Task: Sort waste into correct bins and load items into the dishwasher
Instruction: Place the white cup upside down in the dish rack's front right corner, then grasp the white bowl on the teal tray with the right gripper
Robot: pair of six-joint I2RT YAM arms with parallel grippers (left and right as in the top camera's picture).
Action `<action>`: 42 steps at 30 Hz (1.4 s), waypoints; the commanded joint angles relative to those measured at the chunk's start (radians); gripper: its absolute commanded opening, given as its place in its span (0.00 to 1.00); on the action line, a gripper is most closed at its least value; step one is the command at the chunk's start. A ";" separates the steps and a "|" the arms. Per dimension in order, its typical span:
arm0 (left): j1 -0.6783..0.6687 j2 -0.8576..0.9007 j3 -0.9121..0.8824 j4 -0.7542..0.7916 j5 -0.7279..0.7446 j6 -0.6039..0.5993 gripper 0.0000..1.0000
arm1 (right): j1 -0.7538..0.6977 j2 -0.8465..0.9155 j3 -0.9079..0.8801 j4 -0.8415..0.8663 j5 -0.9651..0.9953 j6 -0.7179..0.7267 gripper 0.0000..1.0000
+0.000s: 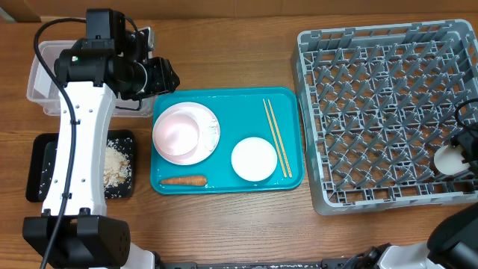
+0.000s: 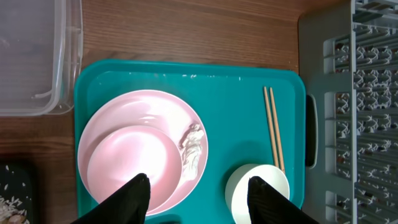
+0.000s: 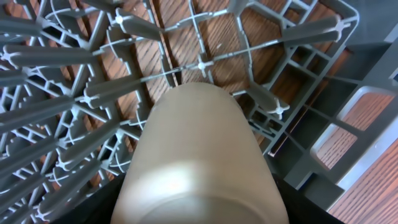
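On the teal tray (image 1: 228, 101) a pale pink bowl (image 1: 176, 131) sits on a round plate (image 1: 210, 119) with a small white scrap (image 2: 193, 146) on its rim. A white cup (image 1: 254, 158), two wooden chopsticks (image 1: 276, 138) and an orange carrot (image 1: 183, 180) also lie on the tray. My left gripper (image 2: 199, 190) is open and empty above the tray's back left corner. My right gripper (image 3: 199, 208) is shut on a second white cup (image 3: 199, 143) just above the grey dish rack (image 1: 388, 112). The red wrapper is out of view.
A clear plastic tub (image 1: 43, 75) stands at the back left, partly under my left arm. A black tray (image 1: 128, 138) holding white-beige crumbs (image 1: 117, 164) lies left of the teal tray. The rack's upright pegs (image 3: 93, 93) surround the held cup.
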 commanded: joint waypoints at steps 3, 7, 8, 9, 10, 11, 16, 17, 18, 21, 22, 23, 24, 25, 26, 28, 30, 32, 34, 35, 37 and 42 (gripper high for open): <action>0.003 -0.008 0.018 -0.001 -0.006 0.016 0.53 | 0.000 0.001 0.020 0.005 -0.013 -0.004 0.55; 0.003 -0.008 0.018 -0.003 -0.006 0.016 0.53 | 0.000 0.001 0.020 -0.055 -0.013 -0.004 0.86; 0.003 -0.008 0.018 -0.003 -0.006 0.016 0.53 | 0.000 0.001 0.020 -0.069 -0.013 -0.004 0.89; 0.003 -0.008 0.018 -0.003 -0.006 0.016 0.54 | 0.000 0.001 0.020 -0.079 -0.013 -0.004 0.90; 0.003 -0.008 0.018 -0.003 -0.006 0.016 0.54 | 0.000 0.001 0.020 -0.086 -0.013 -0.004 0.91; 0.003 -0.008 0.018 -0.004 -0.006 0.016 0.54 | 0.000 0.001 0.020 -0.095 -0.013 -0.003 0.91; -0.003 -0.008 0.018 -0.011 -0.006 0.016 0.55 | 0.000 -0.020 0.055 -0.143 -0.037 -0.005 0.93; -0.011 -0.008 0.018 -0.015 -0.007 0.018 0.57 | 0.000 -0.029 0.082 -0.156 -0.058 -0.005 0.93; -0.023 -0.008 0.018 -0.019 -0.007 0.020 0.58 | 0.000 -0.041 0.121 -0.171 -0.098 -0.009 0.94; -0.085 -0.002 0.013 -0.030 -0.010 0.024 0.63 | 0.016 -0.085 0.252 -0.187 -0.388 -0.116 0.94; -0.122 0.003 0.001 -0.029 -0.010 0.024 0.64 | 0.046 -0.109 0.279 -0.175 -0.530 -0.185 0.94; -0.143 0.006 -0.007 -0.029 -0.010 0.024 0.64 | 0.063 -0.117 0.281 -0.169 -0.566 -0.206 0.94; -0.162 0.012 -0.017 -0.029 -0.010 0.023 0.64 | 0.092 -0.127 0.280 -0.166 -0.592 -0.233 0.94; -0.199 0.026 -0.037 -0.029 -0.010 0.023 0.64 | 0.137 -0.130 0.280 -0.173 -0.591 -0.264 0.94; -0.216 0.033 -0.046 -0.029 -0.010 0.023 0.64 | 0.171 -0.129 0.280 -0.179 -0.591 -0.282 0.94; -0.271 0.059 -0.080 -0.029 -0.012 0.024 0.62 | 0.265 -0.128 0.265 -0.182 -0.590 -0.315 0.94; -0.314 0.078 -0.101 -0.037 -0.054 -0.006 0.57 | 0.391 -0.128 0.244 -0.169 -0.588 -0.319 0.93; -0.332 0.082 -0.101 -0.044 -0.128 -0.059 0.58 | 0.502 -0.121 0.235 -0.160 -0.554 -0.318 0.93; -0.334 0.078 -0.101 -0.051 -0.177 -0.084 0.58 | 0.594 -0.107 0.235 -0.160 -0.500 -0.317 0.93; -0.332 0.074 -0.101 -0.061 -0.211 -0.099 0.58 | 0.663 -0.095 0.235 -0.160 -0.458 -0.317 0.93; -0.322 0.063 -0.101 -0.077 -0.248 -0.125 0.59 | 0.751 -0.075 0.235 -0.159 -0.401 -0.317 0.93; -0.233 0.021 -0.101 -0.130 -0.316 -0.203 0.59 | 1.001 0.042 0.235 -0.133 -0.301 -0.253 0.93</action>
